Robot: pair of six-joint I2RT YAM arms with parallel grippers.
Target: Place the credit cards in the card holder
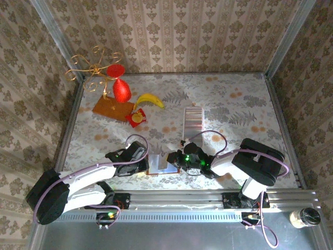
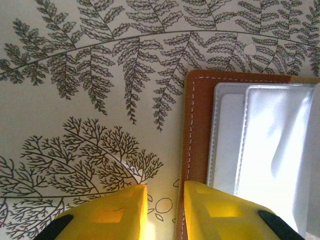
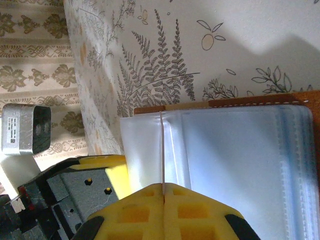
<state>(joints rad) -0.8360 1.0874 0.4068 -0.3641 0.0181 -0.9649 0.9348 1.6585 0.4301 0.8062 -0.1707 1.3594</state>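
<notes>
My left jaws stand narrowly apart, low over the surface (image 1: 239, 112), and a sliver of fern-printed cloth shows in the gap. The card holder (image 2: 197, 130) lies open and flat just beside that gap. Its brown stitched edge runs under the finger (image 2: 220, 212) nearer the holder, and the other finger (image 2: 107, 215) sits over bare cloth. I cannot tell whether that edge is being touched.

My right jaws are closed tight. A thin clear leaf from the card holder's pale inside stands edge-on and runs straight into the seam between the fingers (image 3: 135, 212), so they are pinching it. Beyond their tips the clear pockets spread flat, with the brown border along the far side.

From above, the card holder sits between the two sets of jaws, close against both. The credit cards (image 1: 193, 119) lie flat in a striped strip out beyond the right jaws, well apart from them. Farther out beyond the left jaws are a banana (image 1: 150, 100), a small red square (image 1: 138, 118) and an orange-brown board (image 1: 113, 108).
</notes>
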